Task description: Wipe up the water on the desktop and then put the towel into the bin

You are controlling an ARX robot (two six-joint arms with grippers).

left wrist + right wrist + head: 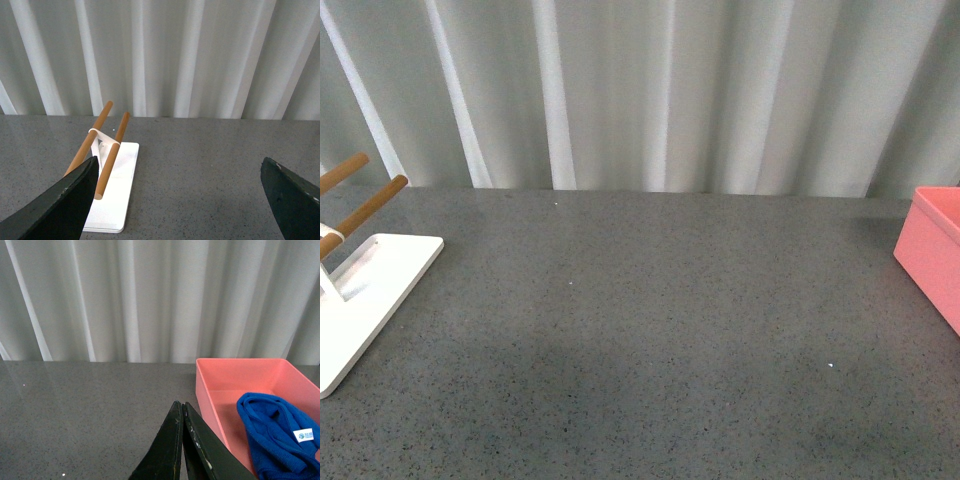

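You had the right pincer (182, 412) pressed together with nothing between its dark fingers, hanging over the dark grey speckled stone-like desktop (90, 410). Just beside it, on its outer side, stood the salmon-pink straight-walled plastic bin (212, 390), and the bright blue fluffy microfibre towel (272, 437) already lay bunched inside, against the bin's floor, a small white label showing on one fold — so it had yet to be taken out.

Your left pincer (177, 190) was spread wide and held nothing; beyond its one finger stood the flat white stand with brown wooden pegs (112, 187), resting on the desktop and apart from the pincer.

Further out, the front view showed the desktop bare between stand and bin, with no puddle that could be made out — only a tiny bright speck or two, too small to call. By my reading, the work was only starting and next the towel was to be picked up for wiping.
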